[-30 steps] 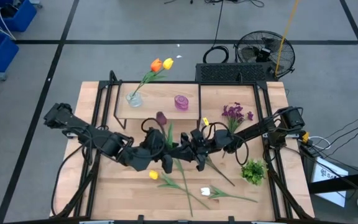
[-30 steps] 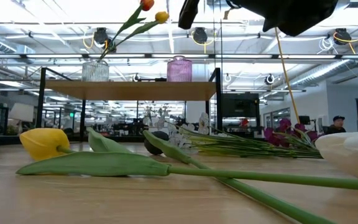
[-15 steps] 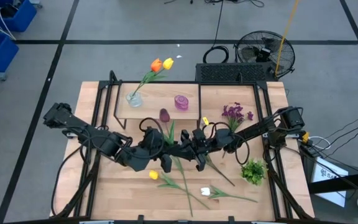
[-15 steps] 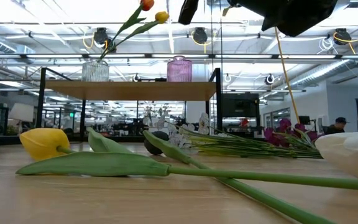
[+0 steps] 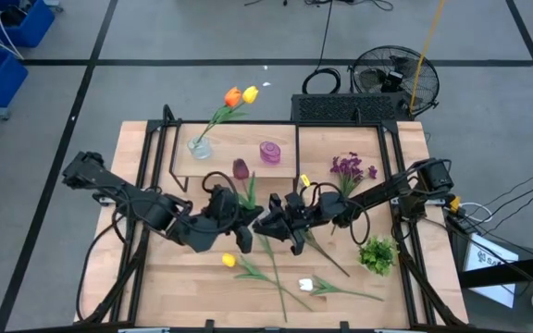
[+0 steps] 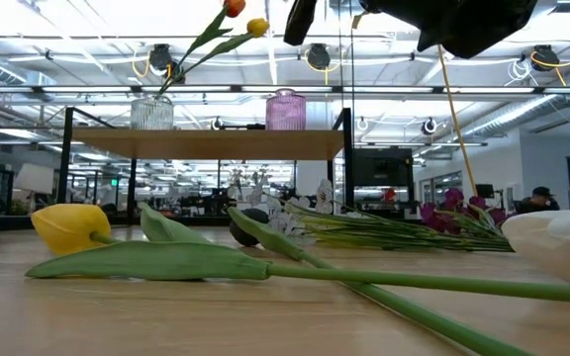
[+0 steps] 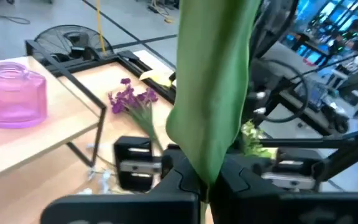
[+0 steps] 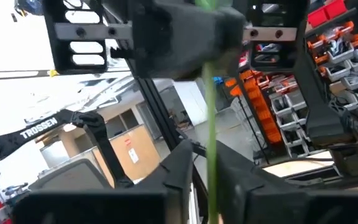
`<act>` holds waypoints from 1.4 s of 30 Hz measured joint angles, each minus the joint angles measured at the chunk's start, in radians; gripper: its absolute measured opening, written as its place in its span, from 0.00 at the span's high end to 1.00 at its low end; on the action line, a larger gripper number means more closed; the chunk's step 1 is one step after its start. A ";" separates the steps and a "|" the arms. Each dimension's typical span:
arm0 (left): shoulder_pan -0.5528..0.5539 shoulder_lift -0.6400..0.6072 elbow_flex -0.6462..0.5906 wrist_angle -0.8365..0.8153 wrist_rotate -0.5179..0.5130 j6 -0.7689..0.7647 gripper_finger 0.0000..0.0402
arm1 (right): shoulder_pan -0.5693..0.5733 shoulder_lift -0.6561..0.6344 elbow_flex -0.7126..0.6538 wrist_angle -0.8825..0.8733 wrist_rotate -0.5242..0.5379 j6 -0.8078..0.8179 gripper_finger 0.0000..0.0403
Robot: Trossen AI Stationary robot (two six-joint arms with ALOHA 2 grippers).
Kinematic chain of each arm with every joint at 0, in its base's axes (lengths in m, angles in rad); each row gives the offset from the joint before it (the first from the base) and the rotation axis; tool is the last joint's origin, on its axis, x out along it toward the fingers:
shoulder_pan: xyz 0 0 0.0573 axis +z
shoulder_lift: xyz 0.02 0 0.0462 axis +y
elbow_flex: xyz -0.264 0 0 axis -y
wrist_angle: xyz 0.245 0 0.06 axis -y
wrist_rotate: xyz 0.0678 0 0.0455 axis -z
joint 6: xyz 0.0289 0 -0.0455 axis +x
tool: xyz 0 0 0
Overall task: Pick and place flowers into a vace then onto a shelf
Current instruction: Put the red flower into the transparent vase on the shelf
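Note:
A dark red flower [image 5: 240,168] on a green stem is held over the table's middle, in front of the shelf [image 5: 234,157]. My left gripper [image 5: 241,220] is shut on its stem. My right gripper [image 5: 268,220] faces it from the table's right, fingers slightly apart, with the lower stem [image 8: 211,155] standing between them. On the shelf stand a clear vase [image 5: 200,146] holding orange and yellow flowers [image 5: 239,95], and a purple vase [image 5: 270,151]. My left gripper pinches the dark red flower's stem [image 7: 205,184] between its two fingers, just below a broad green leaf [image 7: 213,93]. The fingers come nearly level from the table's left and lie across the stem. The flower is lifted clear, its head toward the shelf.
On the table lie a yellow tulip [image 5: 229,261], a white tulip [image 5: 306,286], a purple cluster [image 5: 352,168] and a leafy green tuft [image 5: 376,254]. Long stems [image 5: 276,268] cross the near middle. Black frame rails [image 5: 405,250] run along both sides.
The dark red flower's head has shifted slightly toward the shelf. In the high view the two grippers' tips, which overlapped a second ago, now stand a little apart.

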 joint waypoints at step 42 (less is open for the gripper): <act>0.186 -0.507 -0.069 -0.850 -0.584 -0.047 0.98 | -0.058 0.000 -0.001 -0.220 0.062 0.103 0.53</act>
